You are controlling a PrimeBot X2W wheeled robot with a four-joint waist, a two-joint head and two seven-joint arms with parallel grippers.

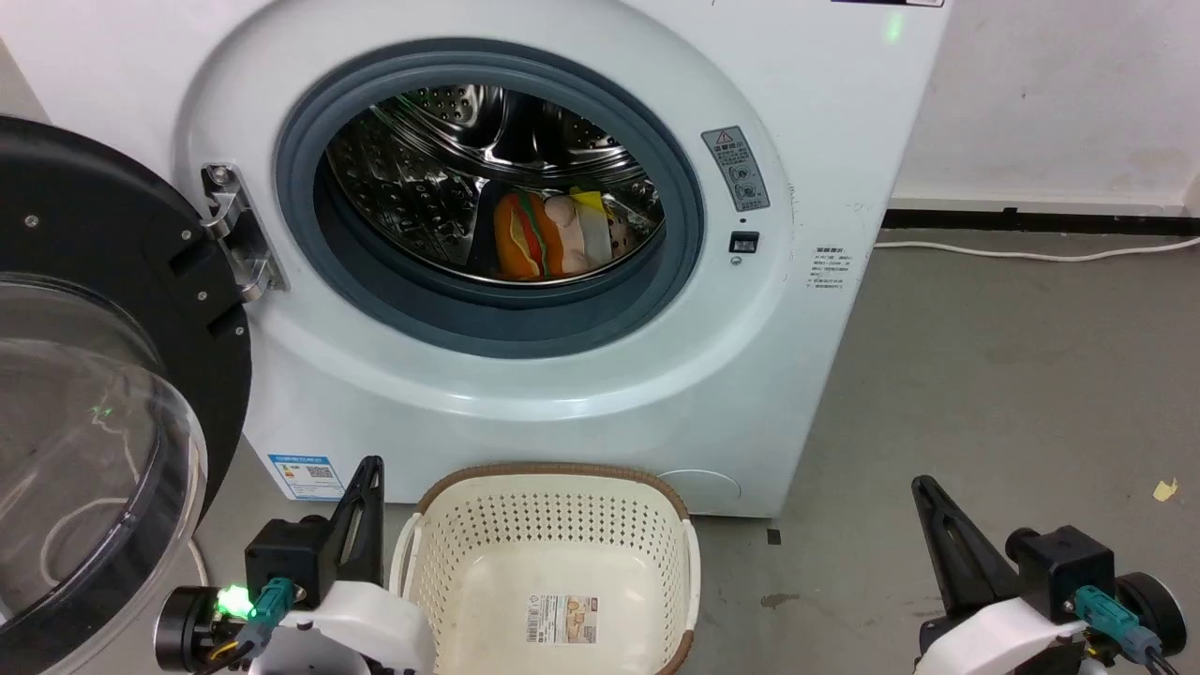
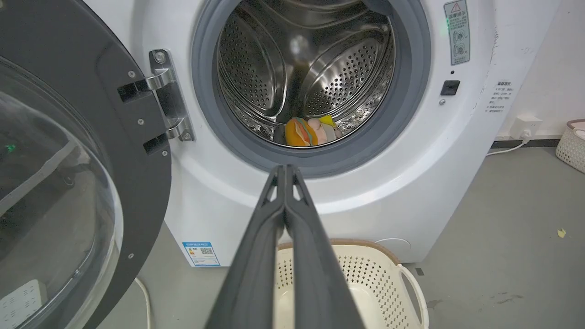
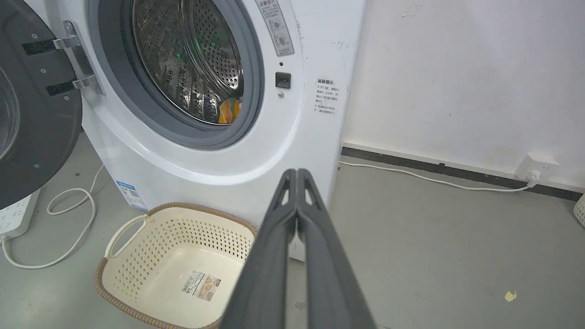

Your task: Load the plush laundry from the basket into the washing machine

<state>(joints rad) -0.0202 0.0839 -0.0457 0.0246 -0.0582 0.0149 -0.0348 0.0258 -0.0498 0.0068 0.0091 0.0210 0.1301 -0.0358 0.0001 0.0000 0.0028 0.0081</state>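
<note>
Low inside the steel drum (image 1: pixel 422 187), at about five o'clock of its round mouth in the head view, lies the plush laundry (image 1: pixel 548 234). Its orange hamburger half with red and green stripes points toward nine o'clock, and the pink, yellow and white figure toward three. It rests on the drum's perforated wall just behind the grey door seal (image 1: pixel 680 225).

The washing machine (image 1: pixel 562 403) stands with its black-framed bubble door (image 1: pixel 94 216) swung wide open at nine o'clock, hanging on a metal hinge (image 1: pixel 234 234). On the grey floor (image 1: pixel 984 394) at six o'clock of the washer, just beside its front, sits the cream basket (image 1: pixel 553 472), with the label sticker (image 1: pixel 565 619) showing on its bottom.

The left tool (image 1: pixel 372 467) hovers at nine o'clock of the basket, close by its white handle. The right tool (image 1: pixel 923 487) is at three o'clock, well apart from it. Each tool has its two dark fingers pressed together along their length, closed narrow.

A white cable (image 1: pixel 1031 254) runs along the foot of the wall at two o'clock, and a small yellow scrap (image 1: pixel 1165 488) lies on the floor at three o'clock.
</note>
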